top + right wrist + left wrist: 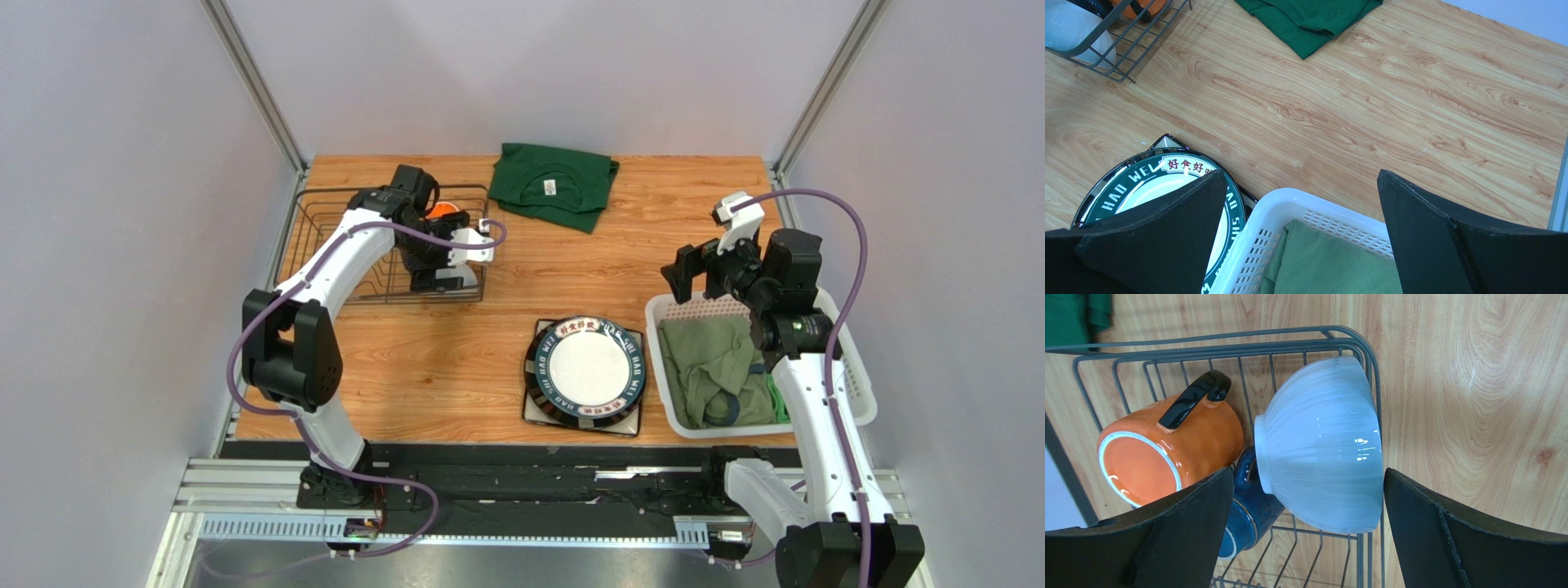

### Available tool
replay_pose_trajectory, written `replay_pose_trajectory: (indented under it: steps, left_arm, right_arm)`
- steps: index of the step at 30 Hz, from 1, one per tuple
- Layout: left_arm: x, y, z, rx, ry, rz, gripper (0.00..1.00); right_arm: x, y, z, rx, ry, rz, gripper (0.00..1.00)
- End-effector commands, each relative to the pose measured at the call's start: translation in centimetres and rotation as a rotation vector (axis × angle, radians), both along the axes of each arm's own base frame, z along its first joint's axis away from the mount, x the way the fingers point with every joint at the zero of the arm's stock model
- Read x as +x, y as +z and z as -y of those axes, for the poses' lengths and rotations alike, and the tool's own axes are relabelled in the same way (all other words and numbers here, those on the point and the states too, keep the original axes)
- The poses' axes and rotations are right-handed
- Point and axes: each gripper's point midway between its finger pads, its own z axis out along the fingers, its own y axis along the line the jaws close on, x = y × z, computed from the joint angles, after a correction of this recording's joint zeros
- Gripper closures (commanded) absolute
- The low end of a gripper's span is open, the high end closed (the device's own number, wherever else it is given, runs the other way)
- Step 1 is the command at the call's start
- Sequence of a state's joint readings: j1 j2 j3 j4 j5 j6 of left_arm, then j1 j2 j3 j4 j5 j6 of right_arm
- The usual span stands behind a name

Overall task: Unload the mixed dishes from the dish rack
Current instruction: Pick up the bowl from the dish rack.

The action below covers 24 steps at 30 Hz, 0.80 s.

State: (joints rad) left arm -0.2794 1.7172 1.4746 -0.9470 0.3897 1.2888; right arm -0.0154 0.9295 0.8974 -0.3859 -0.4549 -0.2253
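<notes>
The dark wire dish rack (329,233) stands at the back left. In the left wrist view the rack (1229,338) holds a small white bowl (1321,444) on its side in a corner, an orange mug (1168,450) with a black handle, and a dark blue mug (1247,517) under them. My left gripper (464,254) hangs open over that corner; its fingers (1192,533) stand either side of the bowl, apart from it. The round dark-rimmed plate (586,368) lies on the table on a square plate whose corner (531,422) shows. My right gripper (705,263) is open and empty.
A white slatted laundry basket (859,392) with green cloth (718,368) sits at the right, under my right gripper (1303,180). A folded dark green shirt (552,184) lies at the back middle. Grey walls close both sides.
</notes>
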Motion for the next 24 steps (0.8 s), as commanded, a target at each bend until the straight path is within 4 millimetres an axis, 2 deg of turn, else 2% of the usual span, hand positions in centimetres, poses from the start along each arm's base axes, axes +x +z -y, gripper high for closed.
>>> replay_pose_trajectory:
  steps: [1,19,24]
  left_arm:
    - [0.63,0.78,0.31,-0.015,-0.031,-0.019,0.03]
    - [0.93,0.05,-0.07,0.018,-0.017,-0.082,0.09]
    - [0.88,0.08,-0.16,0.026,-0.013,-0.100,0.15]
  right_arm:
    - [0.13,1.27,-0.03,-0.007,0.005,0.044,0.01]
    - [0.19,1.22,0.05,-0.009,0.002,0.042,0.01]
    - [0.17,1.33,0.07,-0.009,0.001,0.046,0.01]
